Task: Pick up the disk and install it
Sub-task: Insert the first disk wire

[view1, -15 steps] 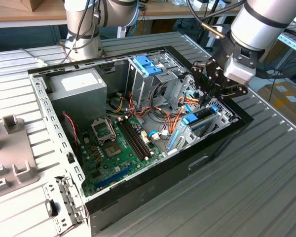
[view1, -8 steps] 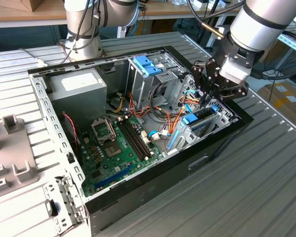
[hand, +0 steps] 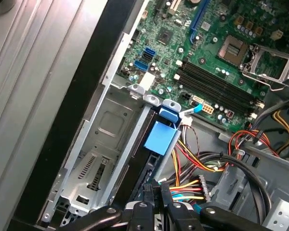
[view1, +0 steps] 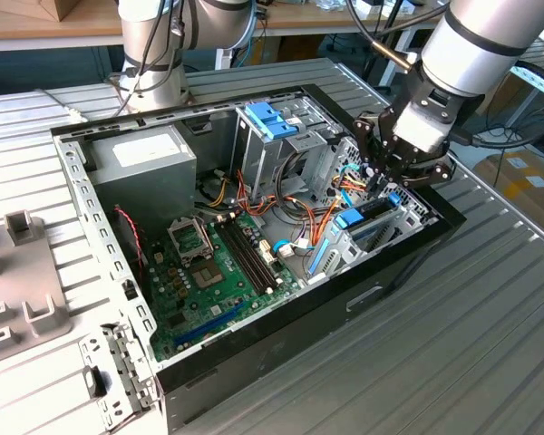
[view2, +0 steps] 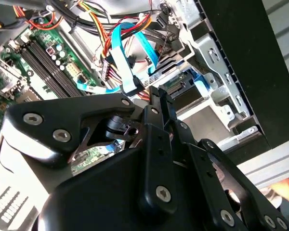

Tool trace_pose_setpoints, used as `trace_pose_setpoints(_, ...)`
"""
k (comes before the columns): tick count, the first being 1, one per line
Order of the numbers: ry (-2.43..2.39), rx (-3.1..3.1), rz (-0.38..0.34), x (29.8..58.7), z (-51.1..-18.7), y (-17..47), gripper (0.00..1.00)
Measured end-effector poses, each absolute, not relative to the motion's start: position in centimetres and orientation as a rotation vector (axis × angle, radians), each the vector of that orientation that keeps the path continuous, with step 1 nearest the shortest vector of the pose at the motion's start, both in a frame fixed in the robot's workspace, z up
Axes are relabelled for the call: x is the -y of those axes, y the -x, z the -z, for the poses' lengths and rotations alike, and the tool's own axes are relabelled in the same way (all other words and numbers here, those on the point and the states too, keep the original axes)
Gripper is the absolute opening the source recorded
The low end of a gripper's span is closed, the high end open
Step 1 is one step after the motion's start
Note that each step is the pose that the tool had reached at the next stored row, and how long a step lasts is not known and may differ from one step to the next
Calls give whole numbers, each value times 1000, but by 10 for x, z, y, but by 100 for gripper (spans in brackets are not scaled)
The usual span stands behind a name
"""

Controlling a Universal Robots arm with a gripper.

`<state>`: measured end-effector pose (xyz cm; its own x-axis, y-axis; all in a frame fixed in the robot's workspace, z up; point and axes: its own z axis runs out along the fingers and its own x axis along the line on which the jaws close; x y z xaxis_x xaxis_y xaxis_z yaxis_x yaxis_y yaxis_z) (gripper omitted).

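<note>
Pincer (hand: 156,208) over disk (hand: 151,166), mobo (hand: 216,57) beside

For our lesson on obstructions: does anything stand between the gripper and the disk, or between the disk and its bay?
Nothing visible separates them: the gripper is right at the disk, which stands on edge already in the metal bay. The cable bundle lies beside it, not across it.
</note>
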<state>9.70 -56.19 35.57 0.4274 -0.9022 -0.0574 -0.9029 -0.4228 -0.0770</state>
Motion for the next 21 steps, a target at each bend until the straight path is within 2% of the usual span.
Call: trace_pose_setpoints(21, 2408, -1865, 3, 562, -353, -97, 17)
